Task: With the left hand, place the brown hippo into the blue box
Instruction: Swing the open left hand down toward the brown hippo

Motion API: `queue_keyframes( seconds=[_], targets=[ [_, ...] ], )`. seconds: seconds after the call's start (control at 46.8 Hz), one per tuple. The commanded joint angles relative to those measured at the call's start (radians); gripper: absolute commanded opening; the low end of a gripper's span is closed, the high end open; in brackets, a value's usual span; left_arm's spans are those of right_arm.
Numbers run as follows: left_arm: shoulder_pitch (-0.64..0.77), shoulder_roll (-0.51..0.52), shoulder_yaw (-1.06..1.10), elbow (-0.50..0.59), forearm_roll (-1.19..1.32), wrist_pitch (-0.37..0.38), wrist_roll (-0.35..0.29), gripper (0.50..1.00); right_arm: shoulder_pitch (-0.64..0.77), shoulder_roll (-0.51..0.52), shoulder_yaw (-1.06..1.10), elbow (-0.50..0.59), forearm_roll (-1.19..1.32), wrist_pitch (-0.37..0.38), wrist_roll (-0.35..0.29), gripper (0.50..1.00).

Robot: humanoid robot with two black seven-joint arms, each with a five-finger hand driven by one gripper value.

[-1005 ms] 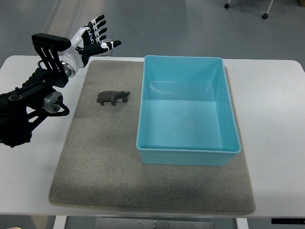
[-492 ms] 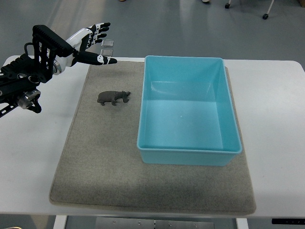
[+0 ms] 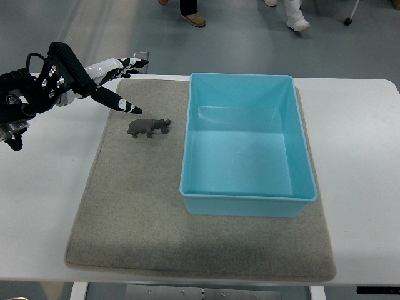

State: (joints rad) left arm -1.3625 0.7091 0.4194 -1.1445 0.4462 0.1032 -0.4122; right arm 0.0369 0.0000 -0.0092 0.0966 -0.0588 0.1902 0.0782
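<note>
The hippo (image 3: 149, 127) stands on the grey mat (image 3: 137, 212), just left of the blue box (image 3: 247, 145), its head toward the box. The left hand (image 3: 112, 78) hovers up and to the left of the hippo, fingers spread and holding nothing, one dark fingertip close above the hippo's back end. Mat and box lie on the white worktop (image 3: 359, 150). No writing or labels can be read anywhere.

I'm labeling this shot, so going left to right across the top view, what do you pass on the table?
left hand → brown hippo → blue box
</note>
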Motion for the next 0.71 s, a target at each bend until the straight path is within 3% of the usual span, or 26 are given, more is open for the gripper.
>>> queue_keyframes(
  seconds=[0.0, 0.235, 0.684],
  targets=[
    [-0.001, 0.001, 0.004, 0.0, 0.077, 0.003, 0.007, 0.988, 0.0, 0.0, 0.0, 0.0, -0.001, 0.0, 0.0, 0.936],
    [-0.001, 0.007, 0.013, 0.012, 0.186, 0.015, 0.038, 0.986, 0.0, 0.0, 0.0, 0.0, -0.001, 0.0, 0.0, 0.936],
    [0.011, -0.011, 0.084, 0.032, 0.224, 0.036, 0.039, 0.986, 0.0, 0.0, 0.0, 0.0, -0.001, 0.0, 0.0, 0.936]
  ],
)
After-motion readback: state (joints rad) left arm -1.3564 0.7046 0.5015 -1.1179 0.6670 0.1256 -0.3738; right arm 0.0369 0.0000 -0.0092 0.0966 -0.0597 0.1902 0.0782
